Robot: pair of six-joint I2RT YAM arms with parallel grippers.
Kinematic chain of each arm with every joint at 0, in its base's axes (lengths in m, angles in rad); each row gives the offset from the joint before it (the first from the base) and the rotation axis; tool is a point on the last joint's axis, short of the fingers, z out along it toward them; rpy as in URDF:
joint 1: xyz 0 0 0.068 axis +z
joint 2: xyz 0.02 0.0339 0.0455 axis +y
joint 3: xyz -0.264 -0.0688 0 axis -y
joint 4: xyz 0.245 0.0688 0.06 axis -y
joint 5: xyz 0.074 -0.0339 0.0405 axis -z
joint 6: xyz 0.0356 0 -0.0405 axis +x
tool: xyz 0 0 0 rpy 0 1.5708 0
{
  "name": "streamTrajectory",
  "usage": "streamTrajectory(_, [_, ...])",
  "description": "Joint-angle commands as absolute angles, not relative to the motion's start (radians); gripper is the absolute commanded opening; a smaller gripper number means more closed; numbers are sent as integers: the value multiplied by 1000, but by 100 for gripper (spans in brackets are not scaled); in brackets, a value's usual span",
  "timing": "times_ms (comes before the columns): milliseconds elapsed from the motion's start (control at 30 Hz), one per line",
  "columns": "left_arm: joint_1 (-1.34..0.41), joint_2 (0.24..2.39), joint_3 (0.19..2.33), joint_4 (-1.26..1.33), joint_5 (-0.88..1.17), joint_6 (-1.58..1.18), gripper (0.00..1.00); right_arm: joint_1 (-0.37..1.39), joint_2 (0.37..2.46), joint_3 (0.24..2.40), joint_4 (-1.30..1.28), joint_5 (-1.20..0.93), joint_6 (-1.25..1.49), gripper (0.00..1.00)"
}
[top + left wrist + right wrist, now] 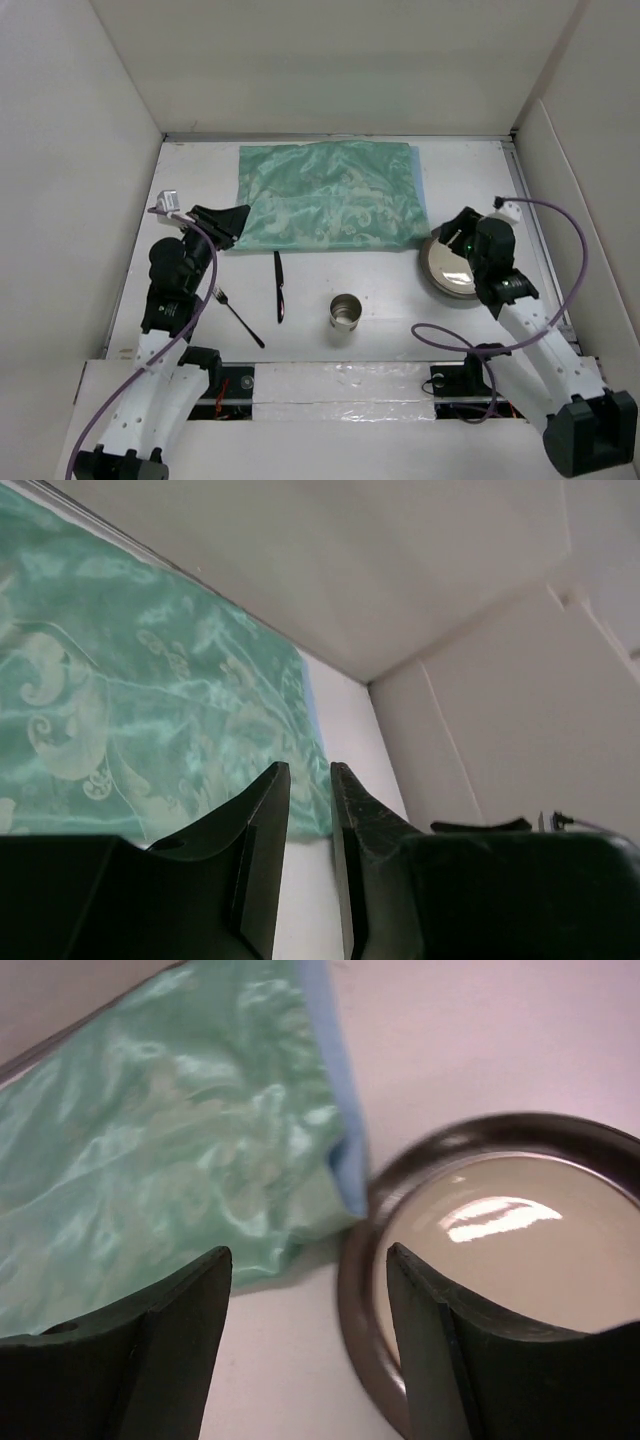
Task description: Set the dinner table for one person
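The L arm is bent up from its base and stretched toward the mat [330, 195]. The L gripper [238, 218] is held high at the mat's near-left corner. In the L wrist view its fingers [262, 830] are seen w/ only a narrow gap, and nothing is gripped betw. them. The R arm is folded at the elbow and leaned toward the mat's near-right corner. The R gripper [450, 232] is kept above the plate [450, 278], w/ jaws spread wide and nothing held.

The dinner table [390, 300] is spread under the mat and all other things. The cup [346, 312], knife [279, 287] and fork [236, 312] are laid on it, nearer to the arms than the mat.

In the top view approx. half of the plate is hidden by the R arm. Whether the mat's corner is touching the plate rim cannot be told, but the L fingers are not touching the mat.
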State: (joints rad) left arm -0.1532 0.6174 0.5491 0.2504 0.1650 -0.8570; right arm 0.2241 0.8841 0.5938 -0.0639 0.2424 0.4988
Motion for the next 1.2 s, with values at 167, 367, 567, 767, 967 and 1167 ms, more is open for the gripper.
streamTrajectory(167, [-297,511,647,106,380,-621,25,-53,672,468,-328,387,638,88])
streamTrajectory(367, [-393,369,733,-49,339,-511,38,-248,828,495,-400,348,676,100])
streamTrajectory(567, [-474,246,746,-166,164,-416,52,-307,991,442,-330,221,770,99])
streamTrajectory(767, [-502,187,721,-155,140,-411,52,-316,1032,408,-230,147,847,85])
streamTrajectory(967, [-511,158,723,-166,86,-405,51,-373,1117,330,-72,46,907,59])
streamTrajectory(1167, [-511,158,722,-160,72,-411,50,-393,1114,337,-74,54,943,30])
